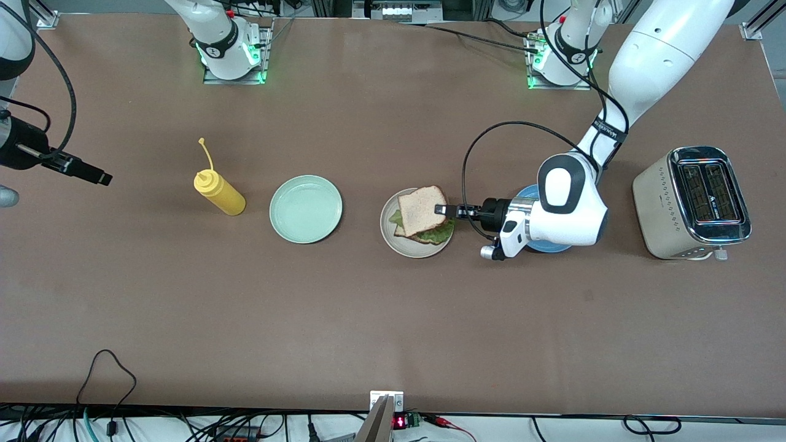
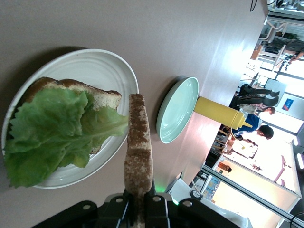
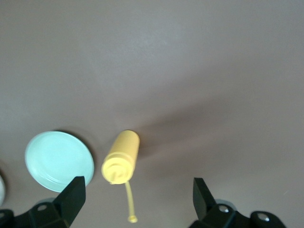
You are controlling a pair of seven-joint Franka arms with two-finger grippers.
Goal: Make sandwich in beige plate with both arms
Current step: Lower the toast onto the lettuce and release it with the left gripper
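Right gripper (image 1: 101,178) waits spread wide, high over the table past the mustard bottle (image 1: 219,191). On the beige plate (image 1: 393,239) sit the bottom slice (image 2: 71,92) and lettuce (image 2: 52,133). Left gripper (image 1: 443,210) pinches the top bread slice (image 1: 421,210) by its edge, held flat above the lettuce. Capping step: lower, then let go.

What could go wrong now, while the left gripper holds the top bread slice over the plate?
The left gripper pinches the bread slice only by one edge, so it may sag or slip. The slice hangs off-centre over the lettuce and may land crooked on the beige plate. Right gripper waits open.
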